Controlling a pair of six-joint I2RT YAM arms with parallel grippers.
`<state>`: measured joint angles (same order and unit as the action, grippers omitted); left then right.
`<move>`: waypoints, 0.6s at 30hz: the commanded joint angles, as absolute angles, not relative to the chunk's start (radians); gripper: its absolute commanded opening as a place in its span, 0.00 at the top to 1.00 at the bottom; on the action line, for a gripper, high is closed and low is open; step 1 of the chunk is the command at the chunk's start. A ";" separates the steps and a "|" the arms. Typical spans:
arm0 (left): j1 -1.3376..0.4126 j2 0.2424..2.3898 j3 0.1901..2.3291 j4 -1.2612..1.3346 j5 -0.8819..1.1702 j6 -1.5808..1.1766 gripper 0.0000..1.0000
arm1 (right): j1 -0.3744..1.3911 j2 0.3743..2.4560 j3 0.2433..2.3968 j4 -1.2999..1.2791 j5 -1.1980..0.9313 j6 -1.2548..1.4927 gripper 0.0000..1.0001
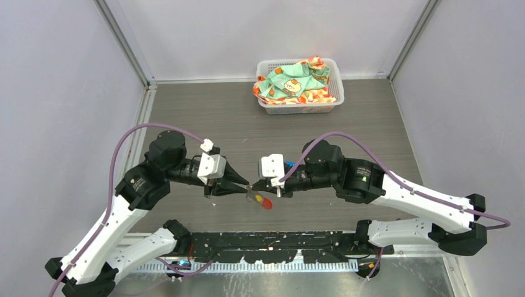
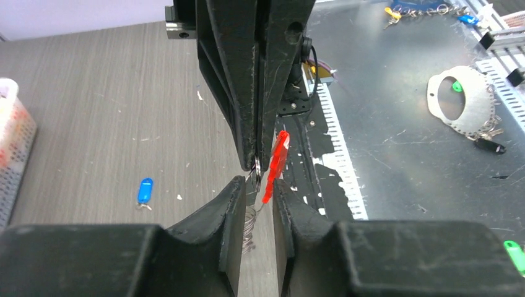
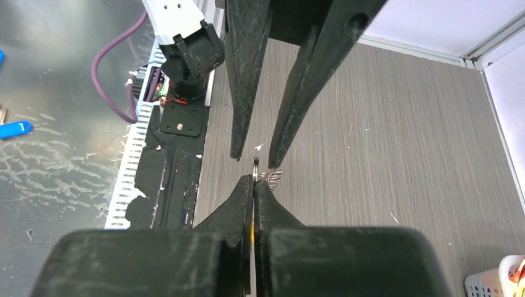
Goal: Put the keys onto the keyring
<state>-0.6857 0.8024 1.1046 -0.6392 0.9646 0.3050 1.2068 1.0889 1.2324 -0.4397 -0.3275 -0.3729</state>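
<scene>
The right fingers [image 3: 242, 201] are pinched tight on the rim of the keyring [image 2: 257, 164], holding it in the air above the counter [image 1: 204, 117] with its red tag [image 2: 277, 162] dangling. The left fingers [image 2: 234, 207] face them tip to tip, partly open around the ring and its chain. Whether they touch it is hard to tell. The blue-tagged key [image 2: 145, 190] lies on the counter, off to one side.

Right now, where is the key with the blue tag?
In the left wrist view the blue key lies on the table, between the basket and the left gripper.
</scene>
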 commanded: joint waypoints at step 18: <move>-0.698 0.765 1.143 -0.710 0.971 0.397 0.76 | 1.228 1.013 1.122 -0.101 -0.285 -0.218 0.99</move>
<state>-0.6930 0.7719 1.1057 -0.6968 0.9607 0.3809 1.2228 1.0626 1.1442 -0.2966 -0.2924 -0.2844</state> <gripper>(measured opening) 0.252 0.028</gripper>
